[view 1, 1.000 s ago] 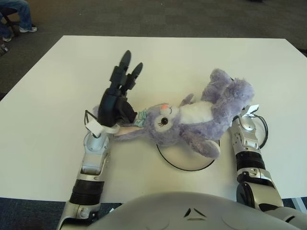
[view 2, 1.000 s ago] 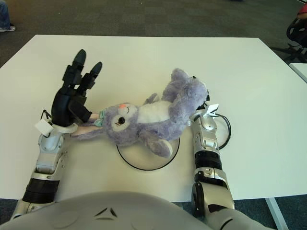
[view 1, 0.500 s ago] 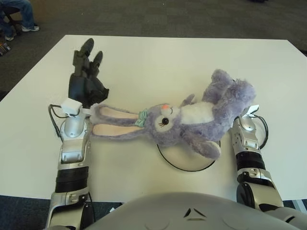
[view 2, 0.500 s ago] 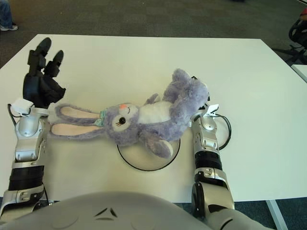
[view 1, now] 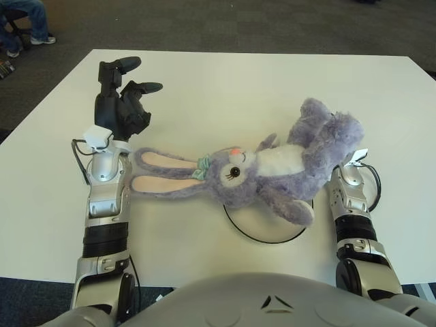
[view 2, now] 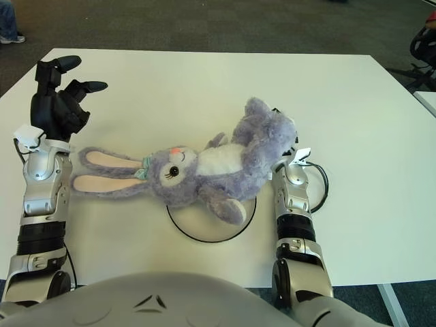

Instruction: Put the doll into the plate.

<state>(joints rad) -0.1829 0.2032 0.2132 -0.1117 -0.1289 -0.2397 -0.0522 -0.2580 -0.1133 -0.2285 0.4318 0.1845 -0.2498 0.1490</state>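
The white round plate with a dark rim (view 1: 253,233) lies nearest; the fluffy purple rabbit doll (view 1: 272,170) only half covers it, ears trailing onto the white tabletop (view 1: 225,88). Right hand hidden behind the doll, grip unclear. Left hand (view 1: 121,95) half open, empty. Doll may slide off

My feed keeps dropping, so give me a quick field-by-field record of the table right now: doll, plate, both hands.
doll: purple plush rabbit lying on its back, long ears pointing toward the robot's left
plate: white round plate with a dark rim, only partly under the rabbit's body; head and ears lie off it on the white table
left hand: beyond the ear tips, fingers half curled, holding nothing
right hand: hidden behind the rabbit's far end; grip cannot be judged
task state: doll not fully in the plate
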